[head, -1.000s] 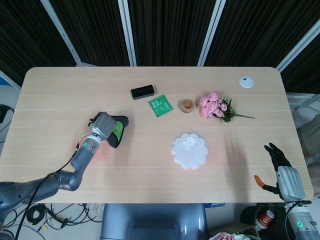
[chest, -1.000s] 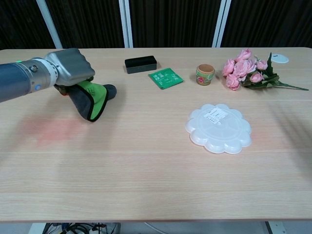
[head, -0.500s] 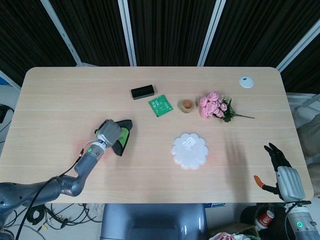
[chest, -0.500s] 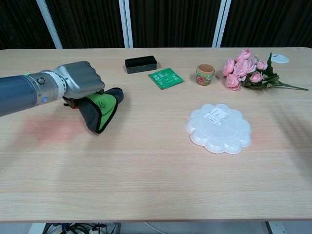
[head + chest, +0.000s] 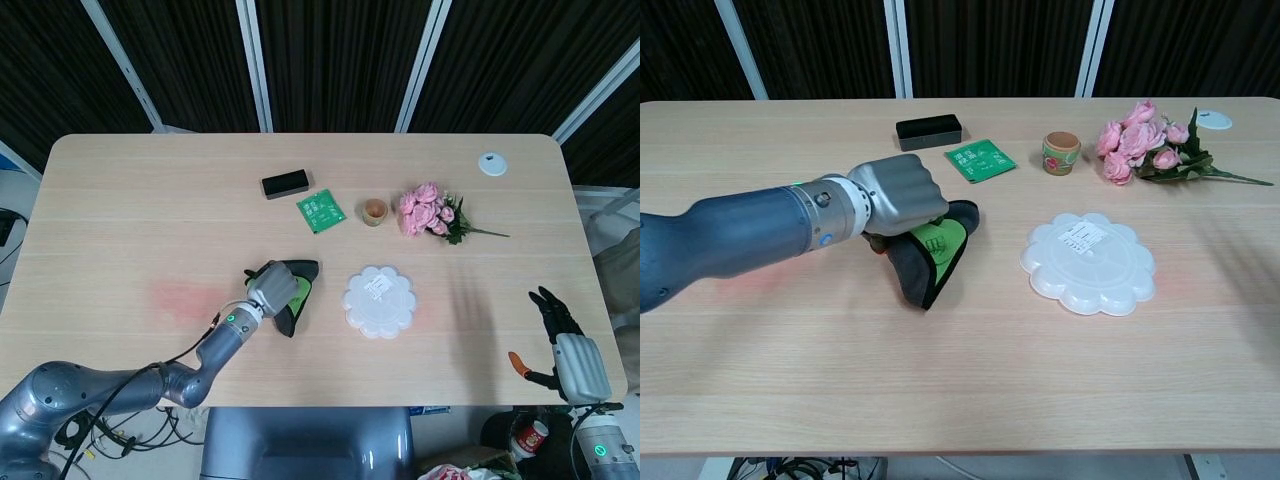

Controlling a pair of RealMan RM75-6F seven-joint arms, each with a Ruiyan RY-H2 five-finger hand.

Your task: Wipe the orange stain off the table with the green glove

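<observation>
My left hand (image 5: 269, 284) (image 5: 898, 198) grips the green and black glove (image 5: 293, 295) (image 5: 933, 251) and presses it on the table, just left of the white plate. The faint orange stain (image 5: 179, 297) lies on the wood well to the left of the glove; in the chest view the forearm covers most of it. My right hand (image 5: 570, 345) hangs off the table's near right corner, fingers spread, holding nothing.
A white flower-shaped plate (image 5: 379, 301) (image 5: 1088, 264) lies right of the glove. Behind it are a black box (image 5: 285, 184), a green packet (image 5: 320, 211), a small cup (image 5: 375, 211), pink flowers (image 5: 429, 212) and a white disc (image 5: 491, 163).
My left hand has slid the glove rightward across the table, away from the stain and up near the plate. The right hand has not moved.
</observation>
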